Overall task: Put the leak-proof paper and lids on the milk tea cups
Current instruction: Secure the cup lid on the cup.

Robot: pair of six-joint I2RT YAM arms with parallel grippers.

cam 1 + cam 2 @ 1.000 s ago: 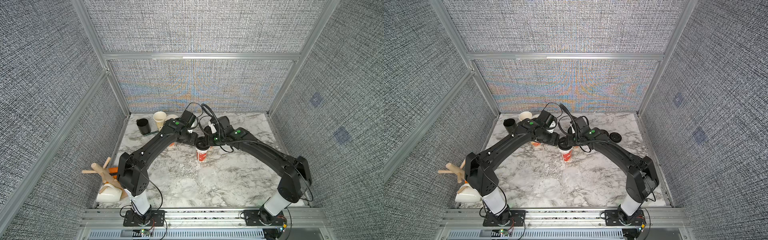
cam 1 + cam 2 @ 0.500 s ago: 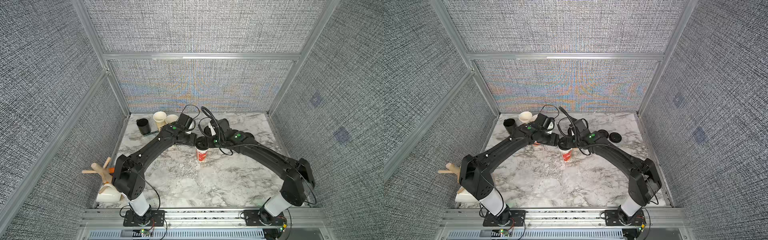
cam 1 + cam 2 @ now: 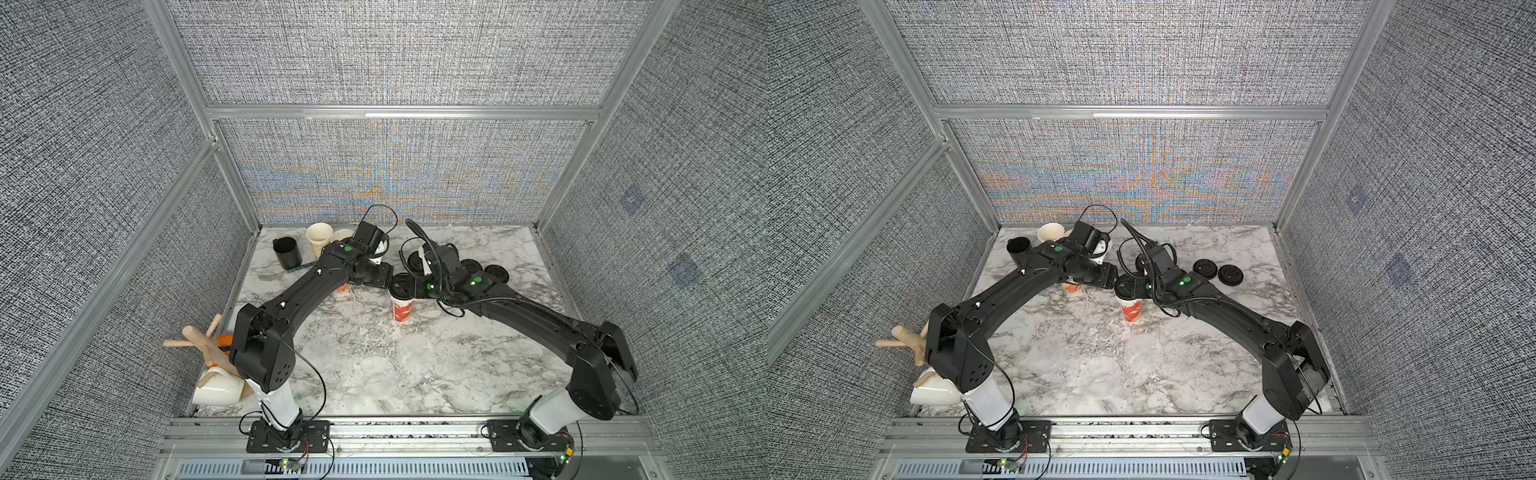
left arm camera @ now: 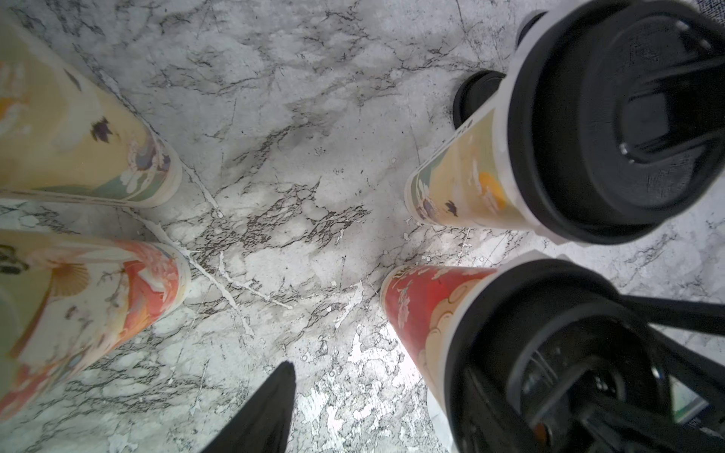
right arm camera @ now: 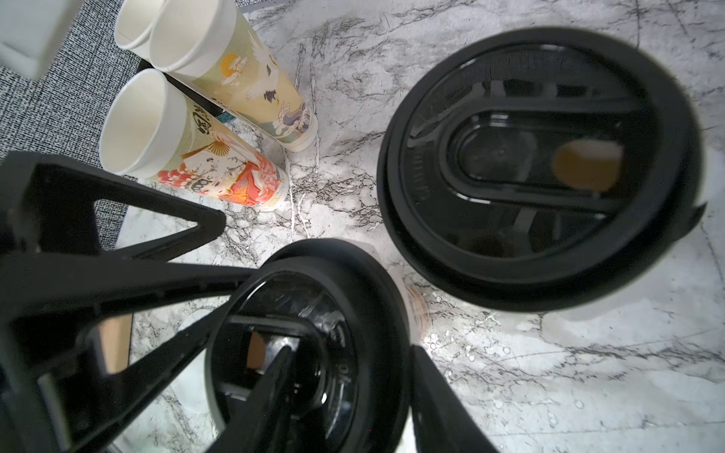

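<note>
A red milk tea cup [image 3: 402, 311] stands mid-table with a black lid [image 5: 314, 353] on it. My right gripper [image 5: 351, 355] is shut on that lid, one finger on top and one outside its rim. My left gripper [image 3: 388, 277] is open beside the same lid; both fingers show. Behind stands a beige cup [image 4: 463, 188], also lidded [image 5: 541, 164]. The whitish edge of leak-proof paper [image 5: 588, 317] peeks out under that lid. Open cups stand further left: orange [image 5: 219, 172] and beige [image 5: 251, 86]. Faint round sheets [image 3: 376, 370] lie on the marble in front.
Loose black lids [image 3: 1205, 268] [image 3: 1230, 275] lie behind the right arm. A short black mug [image 3: 286, 252] and a fork [image 3: 266, 275] with a green handle [image 3: 301, 268] are at the back left. A wooden mug tree [image 3: 208, 349] with a white mug [image 3: 216, 390] stands front left.
My right jaws have narrowed a little onto the lid. Both arms have shifted slightly while both grippers stay at the red cup.
</note>
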